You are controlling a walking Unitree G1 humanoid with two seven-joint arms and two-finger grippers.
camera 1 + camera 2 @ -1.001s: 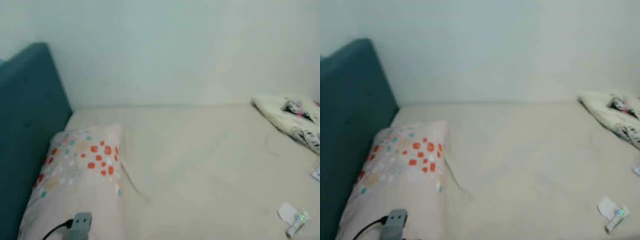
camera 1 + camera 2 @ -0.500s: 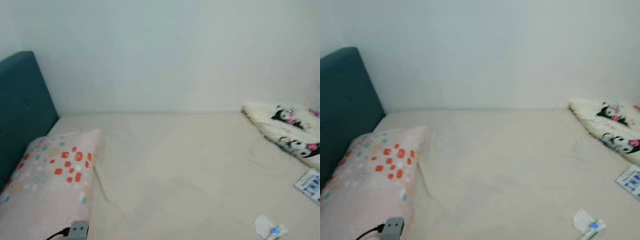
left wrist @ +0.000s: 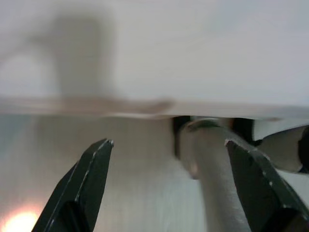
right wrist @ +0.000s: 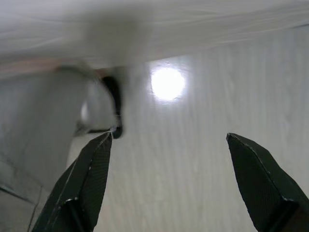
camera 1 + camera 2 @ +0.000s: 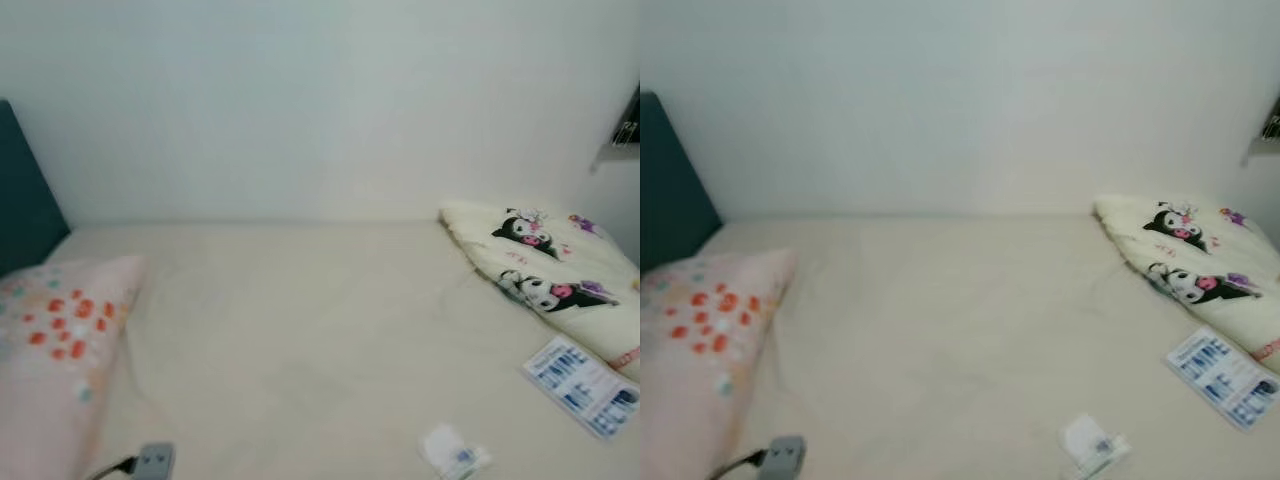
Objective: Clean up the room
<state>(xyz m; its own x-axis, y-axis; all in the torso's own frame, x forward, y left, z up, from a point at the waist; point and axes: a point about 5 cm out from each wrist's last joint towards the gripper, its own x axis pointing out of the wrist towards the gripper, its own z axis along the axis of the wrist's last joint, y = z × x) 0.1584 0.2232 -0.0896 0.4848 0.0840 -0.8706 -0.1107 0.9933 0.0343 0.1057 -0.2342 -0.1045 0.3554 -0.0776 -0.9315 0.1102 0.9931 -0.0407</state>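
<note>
Left gripper (image 3: 169, 150): I see its two black fingers spread wide with nothing between them, pointing at a pale floor and a blurred pale post.
Right gripper (image 4: 169, 145): my wrist camera shows these fingers spread wide too, nothing held, over pale flooring with a bright light reflection.
Bed (image 5: 300, 340): from the head camera I look down on a cream sheet against a white wall.
Pillow (image 5: 50, 350): pink with orange and teal dots, lying at my left, below the teal headboard (image 5: 20, 200).
Charger (image 5: 152, 462): a grey plug with a black cable, fixed to me, not lying on the bed.
Blanket (image 5: 545, 275): cream, cartoon print, bunched at the right.
Leaflet (image 5: 582, 385): blue and white, just in front of the blanket.
Small packet (image 5: 452, 455): white, near the front edge, well apart from the pillow.
</note>
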